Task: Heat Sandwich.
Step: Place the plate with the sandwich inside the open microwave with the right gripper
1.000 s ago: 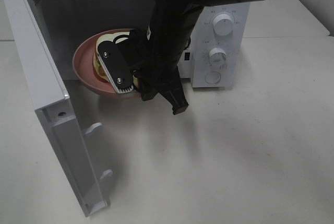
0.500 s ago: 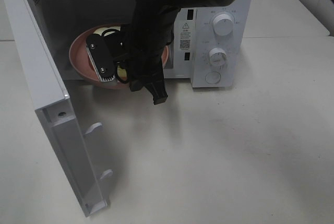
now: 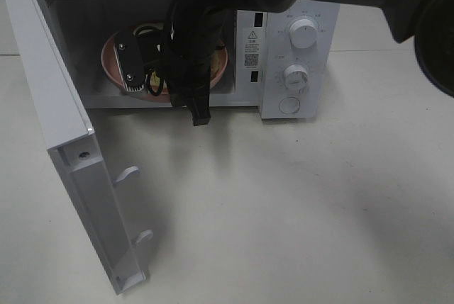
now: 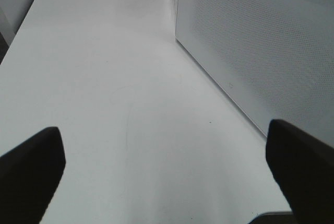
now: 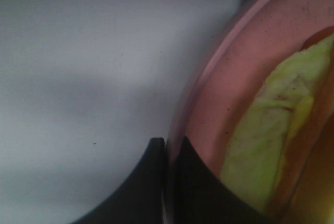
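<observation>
Where the right gripper (image 5: 169,148) shows in its wrist view, its two dark fingers stand pressed together on the thin rim of the plate (image 5: 209,109), one finger outside the rim and one inside, so the pincer is clamped on the plate and not on the food. Just inward from that grip, on the plate's pink floor, lies the sandwich (image 5: 263,140): a pale yellow-green lettuce leaf with a crinkled edge faces the camera, and a strip of orange-brown runs along its far side; the bread is cut off by the frame. The sandwich is near the fingers but apart from them. From the high camera, the plate (image 3: 112,49) sits inside the cavity of the white microwave (image 3: 291,6), whose door (image 3: 60,134) hangs wide open, and the black arm and wrist hide nearly all of the food. Two knobs (image 3: 303,35) stand on the control face. Away from this, the left gripper (image 4: 162,130) holds its fingers wide apart over the white table (image 4: 104,78), beside a perforated white panel (image 4: 261,41), holding nothing.
</observation>
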`<state>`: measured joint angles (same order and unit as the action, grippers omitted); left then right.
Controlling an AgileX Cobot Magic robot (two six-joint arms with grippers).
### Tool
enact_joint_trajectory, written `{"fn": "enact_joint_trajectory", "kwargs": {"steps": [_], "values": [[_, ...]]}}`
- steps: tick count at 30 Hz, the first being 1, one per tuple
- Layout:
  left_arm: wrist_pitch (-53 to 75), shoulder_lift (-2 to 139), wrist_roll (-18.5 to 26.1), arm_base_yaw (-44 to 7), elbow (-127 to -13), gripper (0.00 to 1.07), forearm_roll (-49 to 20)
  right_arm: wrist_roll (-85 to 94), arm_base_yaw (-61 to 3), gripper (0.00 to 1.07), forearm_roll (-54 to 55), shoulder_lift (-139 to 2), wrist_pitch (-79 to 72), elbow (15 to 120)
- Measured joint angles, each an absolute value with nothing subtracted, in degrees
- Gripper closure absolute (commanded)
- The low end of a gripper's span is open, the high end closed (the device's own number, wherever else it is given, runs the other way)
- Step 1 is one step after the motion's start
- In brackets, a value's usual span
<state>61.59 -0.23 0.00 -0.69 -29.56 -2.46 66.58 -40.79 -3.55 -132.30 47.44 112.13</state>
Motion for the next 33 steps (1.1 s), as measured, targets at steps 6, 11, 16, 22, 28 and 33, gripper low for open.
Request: {"fn": "enact_joint_trajectory", "kwargs": {"steps": [6, 11, 16, 22, 28, 33], "values": [[61.6, -0.2, 0.0, -0.7, -29.6, 0.07, -2.5, 64.3, -40.5, 1.06, -3.7, -135.4, 47.4, 116.5], [61.6, -0.2, 0.0, -0.7, -29.6, 0.07, -2.5, 64.2, -39.9, 1.06, -3.8, -137.1, 47.4, 118.5], [61.6, -0.2, 0.0, -0.7, -29.6, 0.07, -2.5, 63.8, -39.2, 1.06, -3.8, -138.7, 47.3, 120.4], [61.6, -0.2, 0.0, -0.7, -29.6, 0.07, -2.4, 63.7, -38.5, 1.06, -3.8, -140.0, 46.2, 122.0], [61.6, -0.2, 0.0, -0.7, -29.6, 0.07, -2.4, 63.7, -38.3, 1.06, -3.8, -141.9, 45.4, 124.5], [61.6, -0.2, 0.0, -0.7, -29.6, 0.07, -2.4, 63.7, -38.3, 1.06, -3.9, -142.7, 43.8, 125.3]]}}
